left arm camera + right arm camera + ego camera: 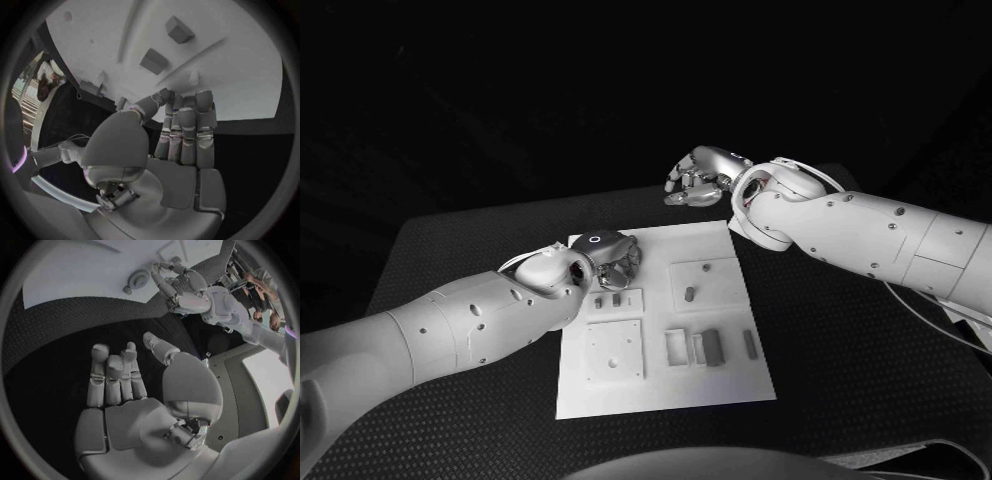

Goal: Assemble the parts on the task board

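The left hand (pixel 606 258) is being held low over the far left corner of the board (pixel 661 385), apparently so that a part can be reached there. In the left wrist view its fingers (pixel 187 125) are curled and close together, with the thumb bent in toward their tips. A small dark thing is being glimpsed between thumb and fingertips, but whether it is being pinched cannot be told, so the state of this hand is being left open. In that view two parts (pixel 154 61) are standing in a small raised plate on the board beyond the fingertips, well apart from them. In the head view more parts (pixel 710 347) are lying toward the near edge of the board, behind the hand, and one slim part (pixel 691 295) is sitting on a raised square to the right of the fingers. Whatever lies directly under the left hand is being hidden by it. The right hand (pixel 701 176) is being held off the far edge of the board, probably kept clear until needed. Its fingers (pixel 112 372) are being held apart with nothing in them, over bare black table (pixel 56 340). Much of the assembly is judged still undone. The parts' exact shapes are being left unclear.
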You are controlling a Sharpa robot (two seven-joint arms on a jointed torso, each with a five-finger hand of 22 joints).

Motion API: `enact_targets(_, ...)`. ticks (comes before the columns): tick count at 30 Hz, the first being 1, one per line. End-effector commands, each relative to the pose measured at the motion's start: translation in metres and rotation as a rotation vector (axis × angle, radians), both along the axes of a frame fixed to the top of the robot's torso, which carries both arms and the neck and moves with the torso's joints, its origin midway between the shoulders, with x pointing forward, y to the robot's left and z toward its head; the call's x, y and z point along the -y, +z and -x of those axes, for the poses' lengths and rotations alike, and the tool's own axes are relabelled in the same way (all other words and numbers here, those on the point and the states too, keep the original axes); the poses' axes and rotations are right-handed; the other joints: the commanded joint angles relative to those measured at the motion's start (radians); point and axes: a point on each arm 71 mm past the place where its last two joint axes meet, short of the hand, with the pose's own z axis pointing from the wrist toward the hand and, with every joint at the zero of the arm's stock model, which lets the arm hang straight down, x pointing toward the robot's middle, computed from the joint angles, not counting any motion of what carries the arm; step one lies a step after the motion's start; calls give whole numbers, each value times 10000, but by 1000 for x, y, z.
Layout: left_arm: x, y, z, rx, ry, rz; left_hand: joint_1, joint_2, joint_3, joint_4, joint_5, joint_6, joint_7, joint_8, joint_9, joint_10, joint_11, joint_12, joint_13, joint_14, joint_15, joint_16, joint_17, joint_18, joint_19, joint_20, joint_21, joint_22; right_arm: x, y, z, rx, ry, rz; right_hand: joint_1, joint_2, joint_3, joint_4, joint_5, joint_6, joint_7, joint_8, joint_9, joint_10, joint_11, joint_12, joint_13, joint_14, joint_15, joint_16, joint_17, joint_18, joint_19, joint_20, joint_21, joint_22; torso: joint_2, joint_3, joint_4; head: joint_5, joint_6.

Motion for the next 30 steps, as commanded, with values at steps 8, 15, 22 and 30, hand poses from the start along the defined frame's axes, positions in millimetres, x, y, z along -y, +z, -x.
enact_targets(8, 0, 19, -1, 194, -79, 582, 103, 81, 58, -1, 25, 91, -6, 71, 11, 91, -2, 48, 26, 126, -65, 38, -18, 903, 70, -35, -54, 120, 0, 0, 0, 18, 90, 24, 24, 96, -5, 28, 19, -10, 88, 16, -5, 45, 42, 48, -17, 39, -8, -1, -17, 144, 16, -29, -21, 158, -1, -4, 1, 42, 38)
enact_targets(15, -17, 27, -6, 10, 67, 253, 105, 75, 64, -5, 23, 97, -9, 74, 13, 97, -4, 44, 28, 130, -68, 37, -20, 898, 72, -39, -59, 120, 1, 0, 0, 9, 69, 35, 23, 96, -5, 27, 19, -10, 87, 16, -5, 45, 41, 48, -17, 39, -9, -1, -18, 144, 17, -30, -21, 158, 3, 5, 3, 75, 30)
enact_targets(22, -38, 26, -8, -76, 390, 44, 103, 72, 67, -7, 21, 93, -8, 72, 11, 97, -4, 38, 28, 130, -68, 34, -22, 894, 71, -40, -65, 119, 3, 0, 1, 4, 33, 50, 24, 97, -5, 26, 19, -9, 87, 17, -5, 45, 41, 48, -18, 40, -9, -1, -19, 144, 17, -30, -21, 158, 10, -1, 25, 53, 17)
enact_targets(30, -50, 23, -10, -127, 564, -154, 105, 71, 72, -10, 19, 93, -8, 71, 11, 100, -5, 34, 29, 130, -68, 32, -24, 890, 69, -42, -70, 119, 3, 0, 1, 2, 35, 51, 24, 97, -4, 24, 19, -9, 87, 18, -5, 45, 41, 48, -19, 40, -9, -1, -19, 144, 17, -30, -21, 158, 14, -2, -4, 91, 15)
